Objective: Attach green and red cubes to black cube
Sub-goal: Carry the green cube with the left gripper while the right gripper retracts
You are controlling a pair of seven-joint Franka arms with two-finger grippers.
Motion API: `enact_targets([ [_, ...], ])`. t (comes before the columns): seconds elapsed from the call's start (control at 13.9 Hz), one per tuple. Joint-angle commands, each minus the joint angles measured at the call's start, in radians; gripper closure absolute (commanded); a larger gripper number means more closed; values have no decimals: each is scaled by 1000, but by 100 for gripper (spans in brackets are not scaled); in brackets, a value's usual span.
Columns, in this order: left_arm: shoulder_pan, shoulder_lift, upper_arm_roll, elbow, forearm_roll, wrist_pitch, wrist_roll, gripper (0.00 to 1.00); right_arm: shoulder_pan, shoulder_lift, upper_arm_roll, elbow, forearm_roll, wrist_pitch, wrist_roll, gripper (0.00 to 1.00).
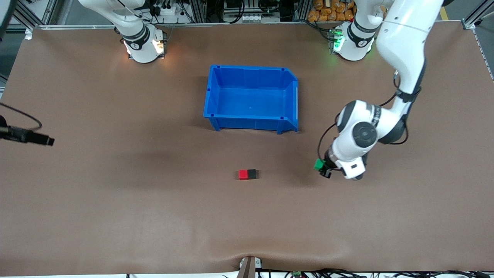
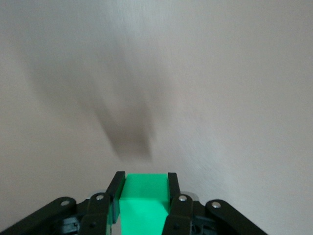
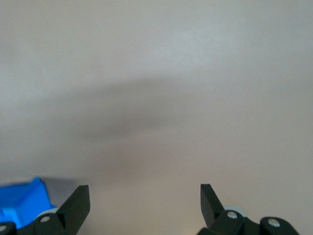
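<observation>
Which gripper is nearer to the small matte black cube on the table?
Left. The left gripper, shut on the bright green cube, is over the table toward the left arm's end from the black cube. The right gripper waits open, partly in the front view, at its left edge.

Cubes: two joined, one aloft
Red cube [image 1: 243, 175] touching black cube [image 1: 252, 174] on surface; green cube [image 1: 318, 165] clamped in left gripper [image 1: 323, 168] jaws, airborne.

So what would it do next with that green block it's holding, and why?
Probably carry it toward the black cube and bring it against the bare face at the left arm's end of the table. The left gripper is shut on the green cube, up over bare table, while the red cube already sits against the black one. The right gripper waits open.
</observation>
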Motion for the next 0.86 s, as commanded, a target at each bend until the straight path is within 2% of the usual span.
enact_targets([
  [0.0,-62,134,6,215,-1,-90,-159,100,25,-246,11,-366,-37,157,-79,0],
  [0.14,-87,177,6,272,-28,-98,-226,100,27,-428,11,-639,-43,320,-81,0],
  [0.22,-91,200,6,306,-42,-98,-254,100,27,-477,11,-716,-43,352,-79,0],
  [0.29,-114,221,6,332,-48,-98,-288,100,27,-494,12,-739,-43,353,-79,0],
  [0.43,-154,255,17,381,-48,-98,-344,100,21,-471,11,-705,-46,345,-88,0],
  [0.58,-166,284,8,416,-50,-98,-393,100,27,-430,11,-622,-51,287,-84,0],
  [0.79,-217,336,17,464,-48,-98,-441,100,48,-427,20,-495,-112,187,-88,0],
])
